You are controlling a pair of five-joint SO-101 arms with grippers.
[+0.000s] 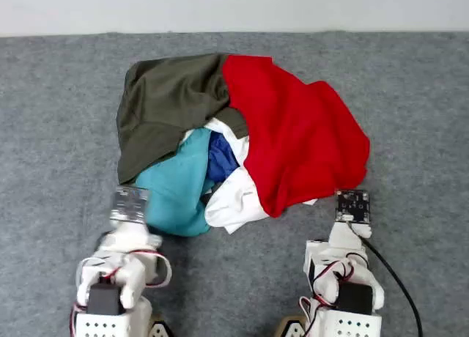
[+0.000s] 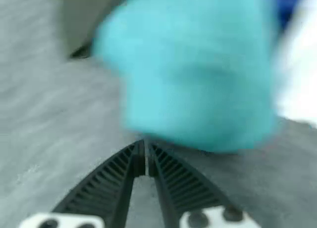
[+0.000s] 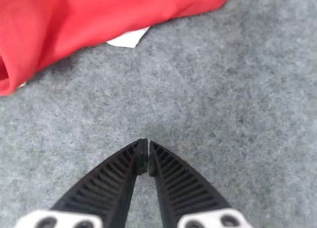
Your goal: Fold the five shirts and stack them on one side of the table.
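Shirts in a crumpled five-colour heap [image 1: 242, 143] lie central on a grey felt desk [image 1: 410, 117]: red cotton shirt [image 1: 300, 139] topmost, with olive shirt [image 1: 168, 110], teal shirt [image 1: 176, 190], blue shirt [image 1: 220, 160] and white shirt [image 1: 234, 201] tangled alongside. Limp, light cloth, likely to sag and drag; pinch a loose hem. Left claw [image 2: 145, 151] and right claw [image 3: 143, 156], both closed and empty, sit by the near edge.

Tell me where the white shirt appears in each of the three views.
High view: the white shirt lies at the pile's near edge, between the teal shirt and the red shirt.
Left wrist view: a blurred white patch beside the teal shirt.
Right wrist view: a small white corner sticks out from under the red shirt.
Shared landmark: the grey table cover.
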